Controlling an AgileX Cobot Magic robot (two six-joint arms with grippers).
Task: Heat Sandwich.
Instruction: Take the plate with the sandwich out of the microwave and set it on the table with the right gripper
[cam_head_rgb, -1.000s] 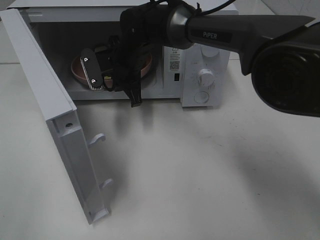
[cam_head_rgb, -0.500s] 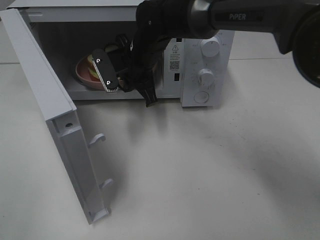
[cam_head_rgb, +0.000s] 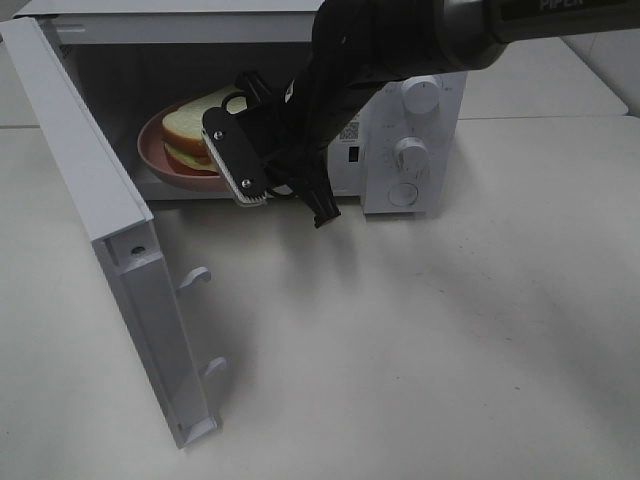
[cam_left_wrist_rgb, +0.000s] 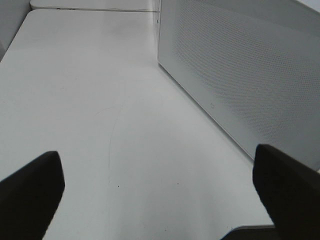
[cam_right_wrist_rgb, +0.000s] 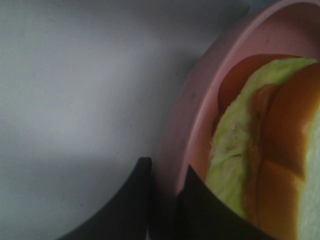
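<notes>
Right hand (cam_right_wrist_rgb: 165, 200), jaws narrowed onto the rim of the pink plate (cam_right_wrist_rgb: 200, 100), grips the dish at the microwave (cam_head_rgb: 420, 150) mouth, presumably so the food travels without being touched. The sandwich (cam_head_rgb: 195, 130) lies on that plate inside the cavity, just beyond the fingertips. Left hand (cam_left_wrist_rgb: 160, 200) hangs wide and empty over the worktop (cam_left_wrist_rgb: 90, 100).

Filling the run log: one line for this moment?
right gripper: shut on pink plate rim | sandwich: on plate, in microwave | left gripper: open
</notes>
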